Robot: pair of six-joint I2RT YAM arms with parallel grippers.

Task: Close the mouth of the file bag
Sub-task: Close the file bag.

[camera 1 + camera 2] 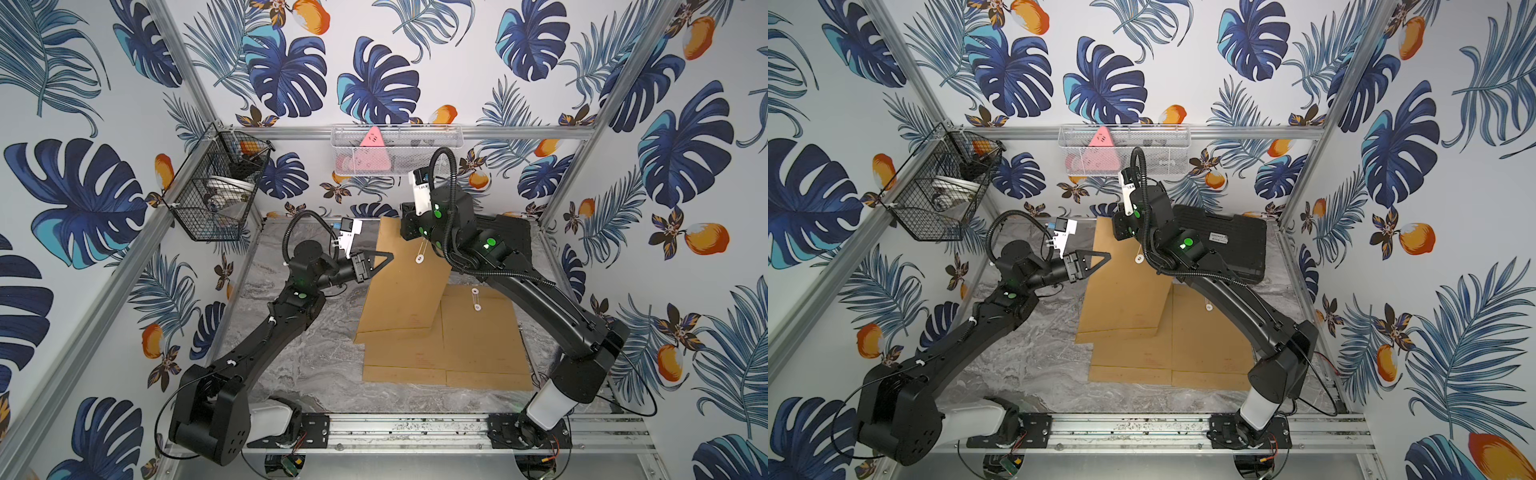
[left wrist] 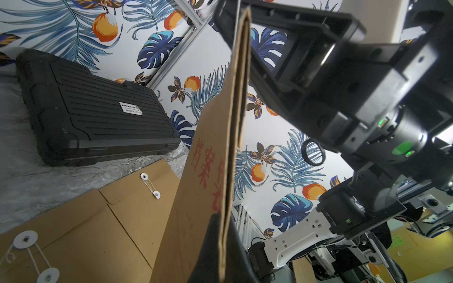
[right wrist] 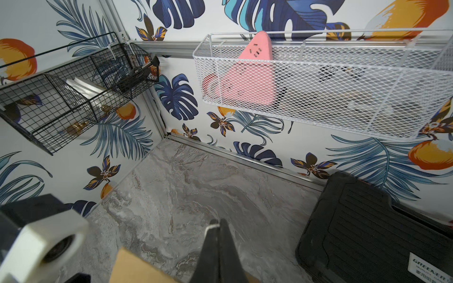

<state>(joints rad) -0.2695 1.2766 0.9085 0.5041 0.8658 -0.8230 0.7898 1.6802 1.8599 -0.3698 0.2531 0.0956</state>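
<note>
A brown file bag (image 1: 399,291) (image 1: 1121,291) stands lifted and tilted, its lower end in the air above the other bags. My left gripper (image 1: 387,257) (image 2: 221,227) is shut on its left edge; the left wrist view shows the paper layers (image 2: 241,73) pinched between the fingers. My right gripper (image 1: 409,228) (image 3: 217,224) is at the bag's upper end, shut on the thin white string (image 3: 209,227). The string (image 1: 423,248) runs down to the white disc (image 1: 419,259) on the bag's face.
Two more brown file bags (image 1: 482,332) (image 1: 403,357) lie flat on the marble table (image 1: 307,365), tied with string. A black case (image 1: 1229,241) lies at the back right. A black wire basket (image 1: 216,187) and a white mesh basket (image 1: 399,149) hang on the walls.
</note>
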